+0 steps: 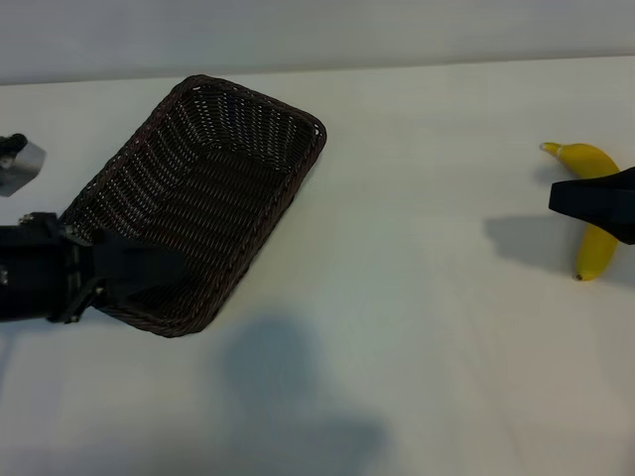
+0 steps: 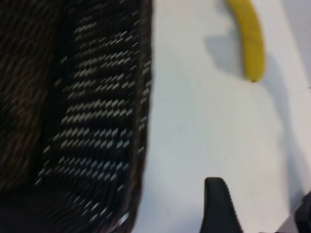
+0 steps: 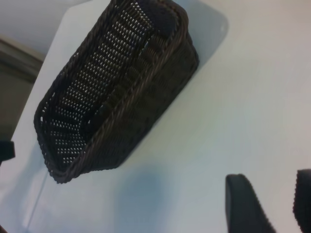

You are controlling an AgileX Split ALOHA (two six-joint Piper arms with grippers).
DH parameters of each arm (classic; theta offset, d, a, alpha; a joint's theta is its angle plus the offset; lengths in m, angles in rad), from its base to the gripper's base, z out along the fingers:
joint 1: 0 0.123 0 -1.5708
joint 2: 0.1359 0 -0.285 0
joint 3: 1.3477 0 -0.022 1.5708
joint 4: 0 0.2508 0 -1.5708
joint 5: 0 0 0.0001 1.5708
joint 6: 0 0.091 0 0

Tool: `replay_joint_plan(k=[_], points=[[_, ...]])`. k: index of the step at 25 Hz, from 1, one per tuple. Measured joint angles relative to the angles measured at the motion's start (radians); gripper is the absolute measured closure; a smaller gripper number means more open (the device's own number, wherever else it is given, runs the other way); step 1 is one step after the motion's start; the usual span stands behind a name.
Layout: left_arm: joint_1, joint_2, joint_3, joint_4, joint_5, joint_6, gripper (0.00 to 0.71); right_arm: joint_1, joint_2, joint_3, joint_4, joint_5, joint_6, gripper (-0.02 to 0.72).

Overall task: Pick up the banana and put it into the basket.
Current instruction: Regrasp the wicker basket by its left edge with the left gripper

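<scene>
ITEM: banana. Loc: table, far right edge, nearer the back than the front. Long axis runs roughly back-to-front, stem end toward back edge, body bowed outward to the right. Lying flat, not in basket.

ITEM: basket. Loc: left half of table, set diagonal, one corner toward back edge, opposite end toward front-left. Flat on the table, not tilted. Well apart from banana. Nothing seen inside.

ITEM: right gripper. Nearer arm to banana by far. Enters from right edge, dark tip overlapping banana's middle in ext. view, pointing left and somewhat down; shadow on table just left of it. Jaws part-open w/ a clear gap in wrist view, nothing between them. Contact w/ banana: cannot tell. Judgement: grasp not yet made; the approach needs jaws across the short axis at mid-body.

ITEM: left gripper. At basket's front-left end, fingers at or over the rim there, angled down. Jaws fairly wide; whether they grip the rim: cannot tell.
</scene>
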Motion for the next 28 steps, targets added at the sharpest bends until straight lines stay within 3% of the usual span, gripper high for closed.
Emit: replay_joint_plan(k=[9,14,22,28], points=[[0.0,-0.241,0.0,0.367,-0.042,-0.432,0.254,0.0,0.0,0.0,0.004,0.0,0.001,0.408],[0.0,-0.28,0.0,0.534,-0.044,-0.63,0.254,0.0,0.0,0.0,0.004,0.0,0.001,0.408],[0.0,-0.306,0.036,0.595,-0.124,-0.689,0.25,0.0,0.0,0.0,0.004,0.0,0.001,0.408],[0.0,-0.304,0.044,0.596,-0.162,-0.741,0.185,0.0,0.0,0.0,0.005,0.0,0.001,0.408]])
